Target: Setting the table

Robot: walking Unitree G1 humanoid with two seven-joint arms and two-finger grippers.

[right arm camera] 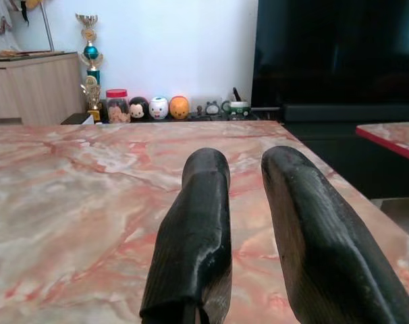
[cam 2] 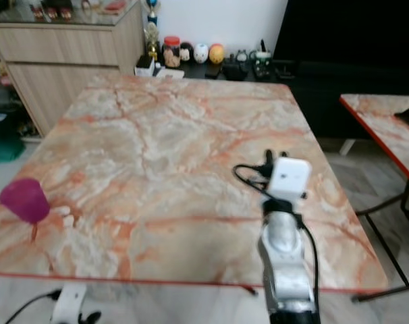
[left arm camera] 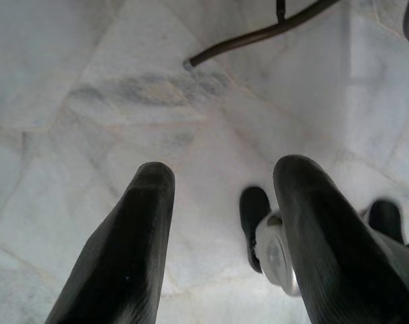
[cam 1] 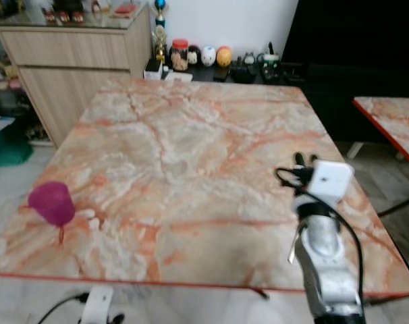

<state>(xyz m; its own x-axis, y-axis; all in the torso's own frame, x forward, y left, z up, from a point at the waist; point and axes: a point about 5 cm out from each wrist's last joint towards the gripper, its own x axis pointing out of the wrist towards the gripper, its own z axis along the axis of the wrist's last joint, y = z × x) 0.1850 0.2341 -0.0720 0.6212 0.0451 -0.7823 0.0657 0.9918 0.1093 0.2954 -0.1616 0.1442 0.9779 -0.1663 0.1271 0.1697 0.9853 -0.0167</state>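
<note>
A purple cup (cam 1: 51, 202) stands on the pink-veined marble table (cam 1: 184, 142), close to its near left corner. My right gripper (cam 1: 300, 160) is held low over the table's near right part, far from the cup. In the right wrist view, the right gripper (right arm camera: 248, 158) points across the table top, its fingers (right arm camera: 198, 223) a narrow gap apart with nothing between them. My left arm (cam 1: 96, 304) hangs below the table's front edge. The left gripper (left arm camera: 221, 172) is open and empty and points down at the floor.
Behind the table on the left stands a wooden sideboard (cam 1: 76, 54). Jars and small figurines (cam 1: 201, 55) line a low shelf at the back beside a dark TV (cam 1: 353, 34). A second marble table (cam 1: 393, 121) stands to the right. A metal leg (left arm camera: 258, 34) crosses the pale tiled floor.
</note>
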